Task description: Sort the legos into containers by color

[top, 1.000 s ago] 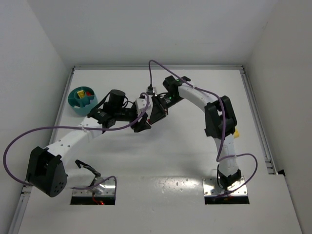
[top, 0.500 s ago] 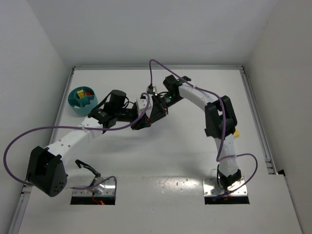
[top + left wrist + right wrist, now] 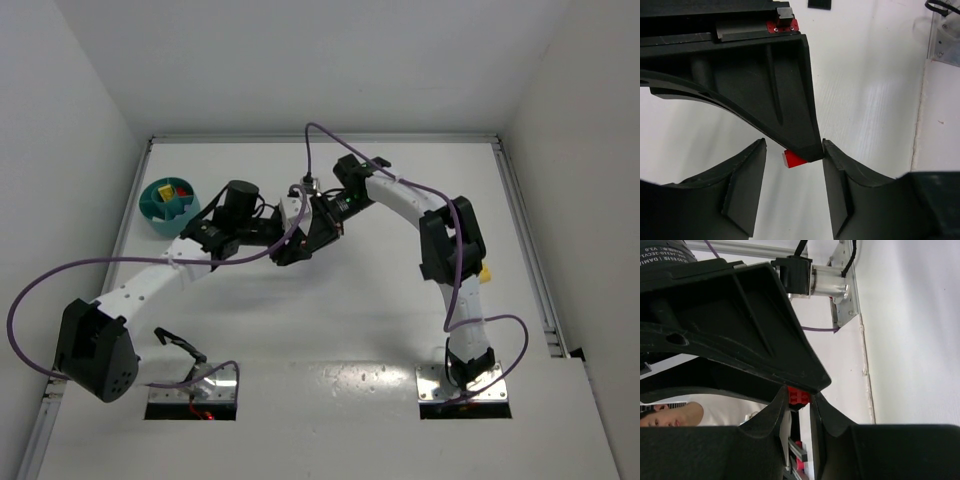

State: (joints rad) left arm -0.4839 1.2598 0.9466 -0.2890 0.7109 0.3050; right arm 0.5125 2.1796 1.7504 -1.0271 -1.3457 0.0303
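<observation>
Watching the middle of the table (image 3: 380,300), I see both arms meeting tip to tip. The right gripper (image 3: 800,405) is clamped on a red lego brick (image 3: 799,396), pinched at the very ends of its fingers. The left gripper (image 3: 793,169) stands with its fingers apart on either side of that brick, and I see no contact with it. It looks to me like a handover about to happen. The teal bowl (image 3: 168,205) sits well apart at the far left, with yellow and red pieces showing in its compartments. My worry is how little of the brick sticks out past the right fingertips. If I close the left fingers slightly off line, they may bite the right finger instead of the brick. An uneven squeeze could also squirt the brick out sideways. If the right side lets go before the left has a real hold, the brick drops to the table and may bounce away. The purple cables (image 3: 330,140) pass close to both wrists and could snag as the arms part.
</observation>
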